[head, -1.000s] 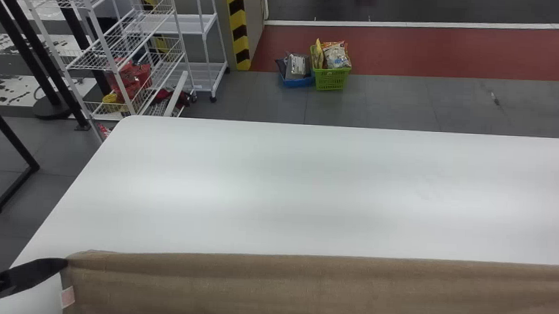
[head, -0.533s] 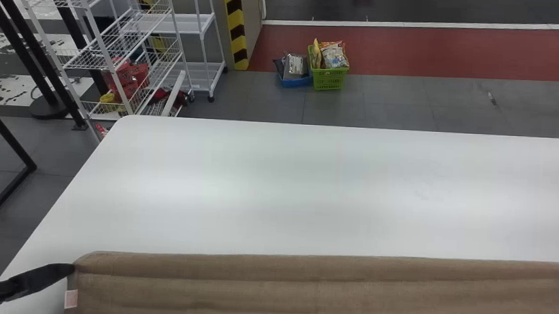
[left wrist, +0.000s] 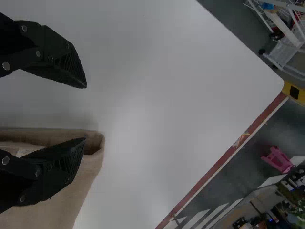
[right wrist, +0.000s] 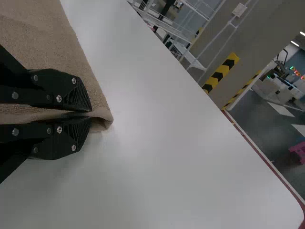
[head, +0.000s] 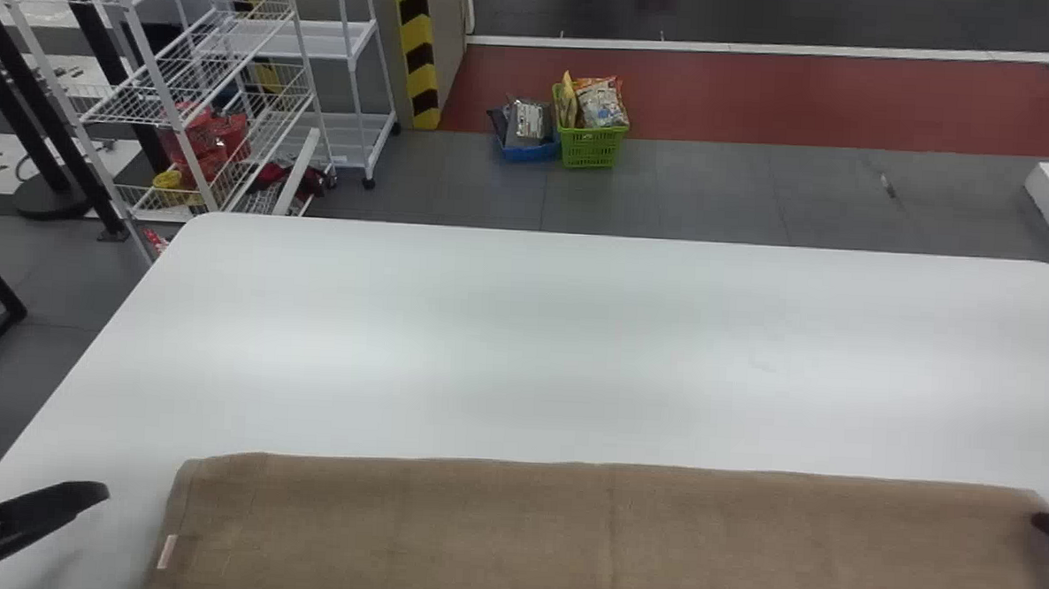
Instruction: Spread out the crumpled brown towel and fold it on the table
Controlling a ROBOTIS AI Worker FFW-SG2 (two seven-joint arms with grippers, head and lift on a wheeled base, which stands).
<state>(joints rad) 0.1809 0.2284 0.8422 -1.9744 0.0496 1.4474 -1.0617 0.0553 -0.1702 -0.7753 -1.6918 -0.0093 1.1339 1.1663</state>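
Spreading step looks almost finished: brown towel [head: 611, 537] lies broad on near part of table [head: 575, 350]. Right gripper [right wrist: 90, 114] closed, pinching towel corner. Left gripper [left wrist: 85, 112] has fingers wide apart, beside other corner; curled hem could catch lower one. Next, probably, release right corner, then choose edge for folding; near edge is out of sight, so I judge carefully. Wire rack [head: 206, 95] and green basket [head: 591, 147] stand beyond table, not obstructing.

Soft glare — across the table [head: 522, 356]
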